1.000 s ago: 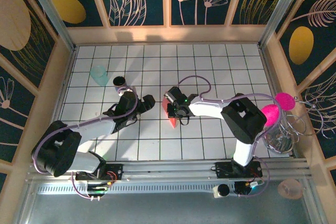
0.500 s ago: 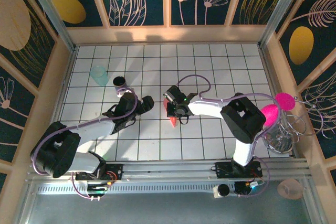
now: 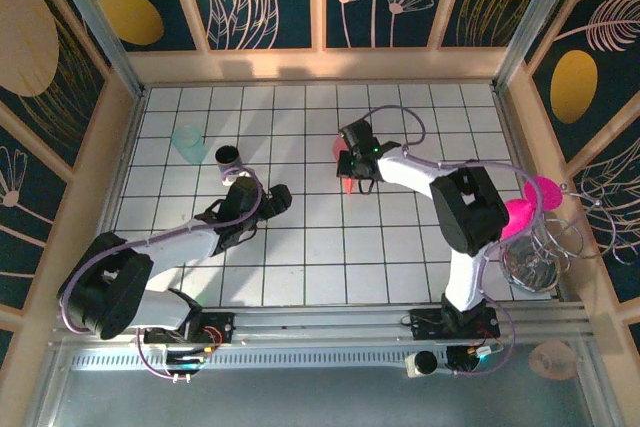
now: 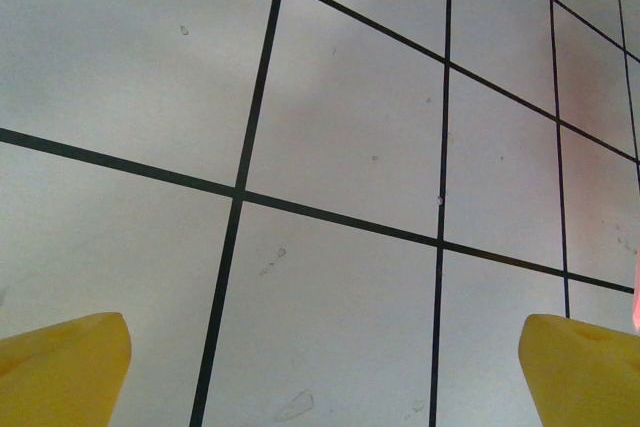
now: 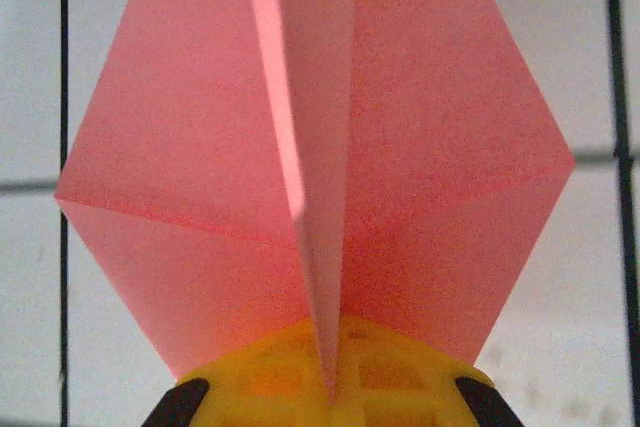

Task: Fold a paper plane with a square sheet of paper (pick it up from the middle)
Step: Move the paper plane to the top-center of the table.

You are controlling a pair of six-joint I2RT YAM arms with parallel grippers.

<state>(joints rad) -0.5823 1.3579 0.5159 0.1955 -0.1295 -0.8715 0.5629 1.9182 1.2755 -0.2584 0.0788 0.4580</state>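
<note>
The square sheet of paper now stands folded as a salmon-pink paper plane [image 5: 200, 167] with a sharp centre crease and two wings spread to the sides. My right gripper [image 5: 330, 392] is shut on its centre fold, the yellow fingers [image 5: 260, 387] pressed together under the wings. From above, the right gripper [image 3: 352, 163] holds the paper plane [image 3: 346, 184] over the middle-far tiles, off the floor. My left gripper [image 3: 283, 197] is low over the tiles to the left, apart from the paper. In its wrist view the left gripper [image 4: 320, 377] is open, with bare tile between the yellow fingertips [image 4: 70, 367].
A teal cup [image 3: 188, 143] and a small dark cup [image 3: 228, 156] stand at the far left of the tiled floor [image 3: 400, 257]. Magenta discs [image 3: 540, 192] sit on a wire stand [image 3: 545, 252] at the right edge. Wooden walls ring the floor.
The right gripper has closed fully on the folded paper and carried it up and away from the centre toward the far side. The left gripper has stayed in place, open wide.
</note>
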